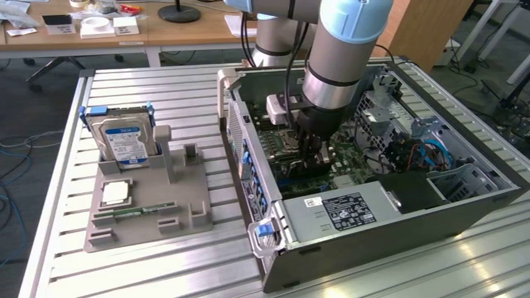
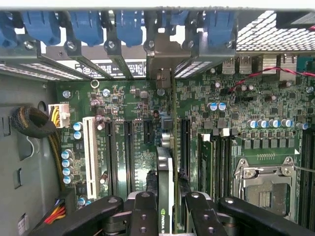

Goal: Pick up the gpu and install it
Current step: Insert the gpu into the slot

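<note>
gpu seen edge-on, fan face hidden, tool fingertips in view on both sides of it

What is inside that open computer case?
Inside the computer case lies a green motherboard with an empty processor socket. The hand holds the gpu edge-on above the slots. The slot directly beneath the card is hidden.
</note>
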Controlling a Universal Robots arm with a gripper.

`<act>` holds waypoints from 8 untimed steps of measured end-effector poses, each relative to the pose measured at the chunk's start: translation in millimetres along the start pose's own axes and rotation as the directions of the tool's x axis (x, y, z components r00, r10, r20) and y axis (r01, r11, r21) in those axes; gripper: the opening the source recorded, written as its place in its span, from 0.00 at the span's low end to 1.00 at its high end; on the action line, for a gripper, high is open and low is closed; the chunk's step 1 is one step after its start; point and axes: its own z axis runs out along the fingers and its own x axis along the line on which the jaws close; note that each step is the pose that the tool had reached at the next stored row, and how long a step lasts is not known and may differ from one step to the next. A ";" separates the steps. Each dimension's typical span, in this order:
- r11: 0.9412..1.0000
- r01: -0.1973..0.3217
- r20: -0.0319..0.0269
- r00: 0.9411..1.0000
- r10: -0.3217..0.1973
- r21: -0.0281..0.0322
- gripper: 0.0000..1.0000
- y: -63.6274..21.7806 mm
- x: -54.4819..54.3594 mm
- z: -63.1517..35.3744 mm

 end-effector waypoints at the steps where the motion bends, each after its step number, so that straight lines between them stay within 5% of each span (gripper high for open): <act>1: 1.000 0.000 0.000 1.000 0.000 0.000 0.27 0.2 0.0 0.1; 8: 1.000 0.000 0.000 1.000 0.000 0.000 0.27 0.4 0.0 0.6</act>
